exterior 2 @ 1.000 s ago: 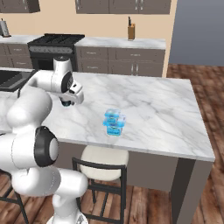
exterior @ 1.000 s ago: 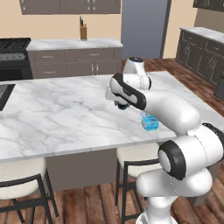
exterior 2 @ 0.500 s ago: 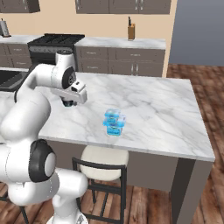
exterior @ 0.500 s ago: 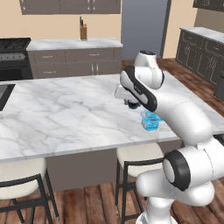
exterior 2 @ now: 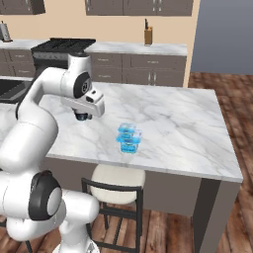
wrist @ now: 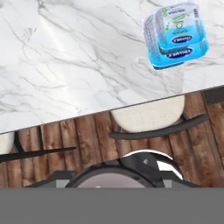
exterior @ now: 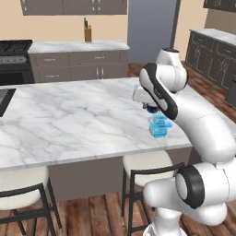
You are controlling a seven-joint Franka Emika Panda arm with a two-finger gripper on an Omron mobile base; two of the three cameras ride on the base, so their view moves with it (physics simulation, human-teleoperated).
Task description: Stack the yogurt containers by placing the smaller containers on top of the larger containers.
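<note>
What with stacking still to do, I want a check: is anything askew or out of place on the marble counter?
The squarish translucent light-blue tub: in the hand view its upper tier sits offset from the lower, and it stands close to the white marble counter's front edge. No spill or damage shows.

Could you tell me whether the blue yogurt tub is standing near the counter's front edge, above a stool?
Yes, the blue tub stands on the marble counter close to its edge, with the cushioned stool just beyond it.
</note>
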